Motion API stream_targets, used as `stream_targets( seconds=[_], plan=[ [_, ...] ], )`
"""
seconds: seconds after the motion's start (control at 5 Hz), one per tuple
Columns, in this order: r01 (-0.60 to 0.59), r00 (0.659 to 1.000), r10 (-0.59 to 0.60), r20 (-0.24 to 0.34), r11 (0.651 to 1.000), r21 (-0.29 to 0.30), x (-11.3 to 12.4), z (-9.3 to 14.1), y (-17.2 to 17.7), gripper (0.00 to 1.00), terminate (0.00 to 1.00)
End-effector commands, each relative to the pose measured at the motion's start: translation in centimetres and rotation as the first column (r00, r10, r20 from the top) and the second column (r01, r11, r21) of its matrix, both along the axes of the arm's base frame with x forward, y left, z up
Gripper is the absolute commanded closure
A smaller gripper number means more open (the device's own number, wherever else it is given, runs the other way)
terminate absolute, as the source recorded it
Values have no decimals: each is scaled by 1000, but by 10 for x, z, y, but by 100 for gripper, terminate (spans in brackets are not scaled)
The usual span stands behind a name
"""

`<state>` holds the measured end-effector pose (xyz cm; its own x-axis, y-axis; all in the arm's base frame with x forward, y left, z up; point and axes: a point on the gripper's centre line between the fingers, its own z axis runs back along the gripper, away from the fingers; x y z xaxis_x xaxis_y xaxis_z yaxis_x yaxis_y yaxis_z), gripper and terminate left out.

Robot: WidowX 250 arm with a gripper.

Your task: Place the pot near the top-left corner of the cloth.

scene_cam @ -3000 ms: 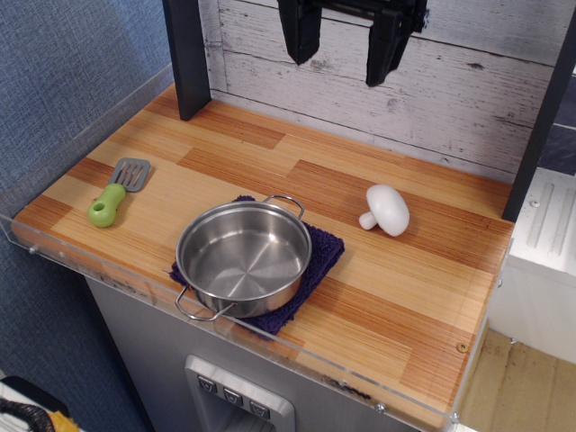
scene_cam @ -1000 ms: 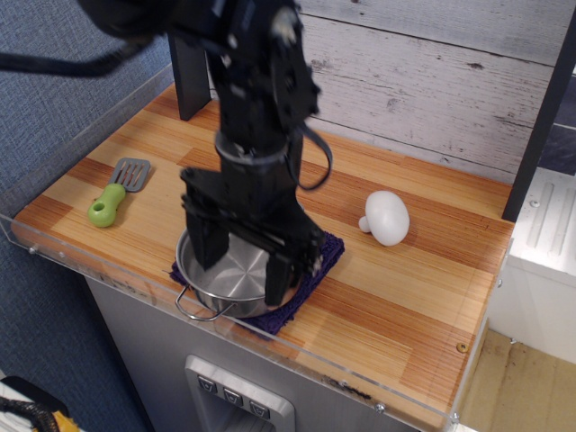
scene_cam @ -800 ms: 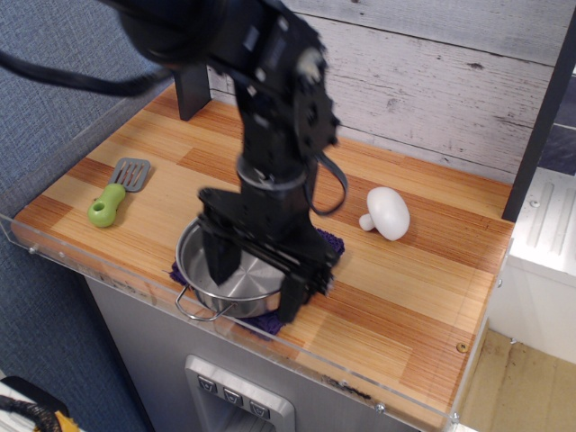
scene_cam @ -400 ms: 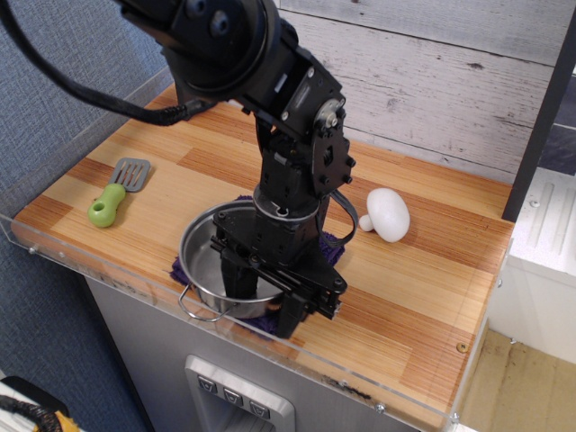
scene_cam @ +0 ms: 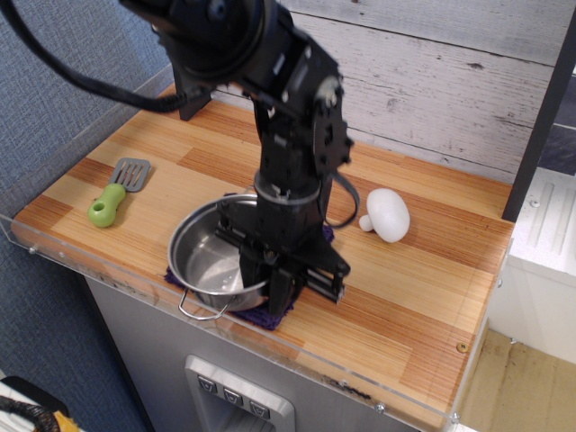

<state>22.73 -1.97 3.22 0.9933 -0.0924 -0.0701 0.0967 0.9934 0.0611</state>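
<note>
The shiny steel pot [scene_cam: 205,256] sits near the front edge of the wooden counter, on the dark purple cloth [scene_cam: 258,318]. Only thin strips of the cloth show under the pot's front and left side, and to its right beside the arm. My black gripper [scene_cam: 268,281] reaches down from above at the pot's right rim. One finger is inside the pot and the other outside, and they look closed on the rim. The pot's front wire handle [scene_cam: 200,310] points toward the counter's front edge. The arm hides the pot's right side and the back handle.
A white toy mushroom [scene_cam: 387,214] lies right of the arm. A green-handled spatula [scene_cam: 117,191] lies at the left. A clear acrylic lip [scene_cam: 108,270] runs along the front edge. A dark post [scene_cam: 184,99] stands at the back left, before a white plank wall.
The arm came down from above onto the pot. Its fingers straddled the right rim and have drawn together on it. The pot has shifted slightly left on the cloth.
</note>
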Motion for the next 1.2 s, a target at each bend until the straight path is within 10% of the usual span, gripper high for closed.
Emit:
stream_targets(
  seconds=[0.0, 0.2, 1.0],
  plan=[
    [-4, 999, 6, 54, 999, -51, 10, 67, -4, 100, 0],
    [-8, 995, 17, 100, 997, -83, 24, 102, -2, 100, 0],
    [-62, 988, 66, 143, 998, -33, 147, 71, 52, 100, 0]
  ],
)
